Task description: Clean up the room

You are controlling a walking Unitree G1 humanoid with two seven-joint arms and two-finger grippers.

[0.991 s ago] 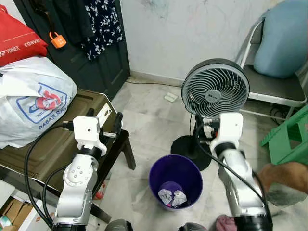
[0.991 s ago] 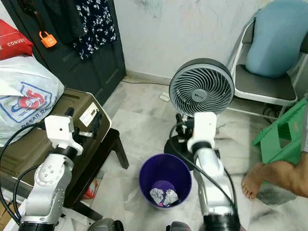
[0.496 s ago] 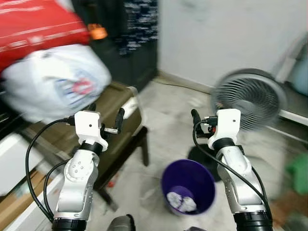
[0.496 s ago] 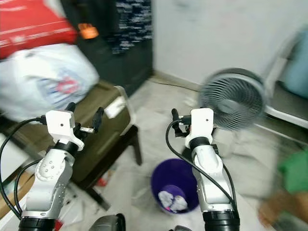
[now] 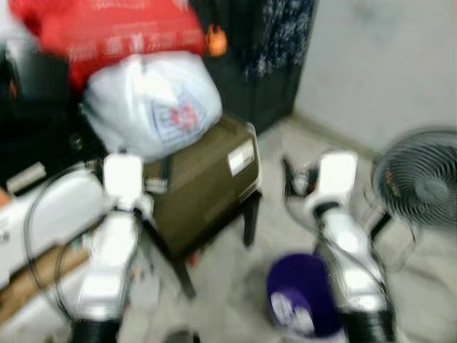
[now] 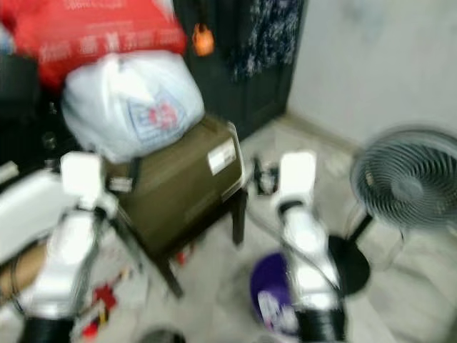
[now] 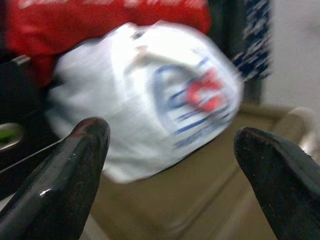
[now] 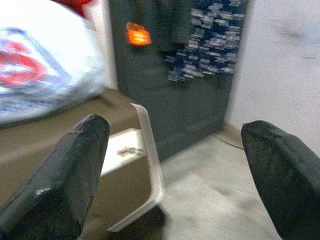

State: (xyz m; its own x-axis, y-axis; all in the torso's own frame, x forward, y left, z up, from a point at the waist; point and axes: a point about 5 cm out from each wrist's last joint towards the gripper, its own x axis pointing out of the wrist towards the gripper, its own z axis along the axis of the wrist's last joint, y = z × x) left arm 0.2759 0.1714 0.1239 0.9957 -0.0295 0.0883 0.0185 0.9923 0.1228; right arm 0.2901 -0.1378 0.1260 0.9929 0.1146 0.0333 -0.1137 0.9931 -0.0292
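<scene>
Just ahead of the left pincer (image 7: 170,170), fingers spread wide & empty, sits the white plastic bag (image 7: 145,95) on the olive case (image 5: 203,182), red bag (image 5: 107,28) piled behind it. Right pincer (image 8: 175,175), also wide w/ nothing in it, faces the dark door (image 8: 175,70) past the case's corner. Left arm's clearly nearer the bags. Purple bin (image 5: 303,296) w/ crumpled paper stands on the floor by the right arm; fan (image 5: 418,189) beyond. Views blurred.
</scene>
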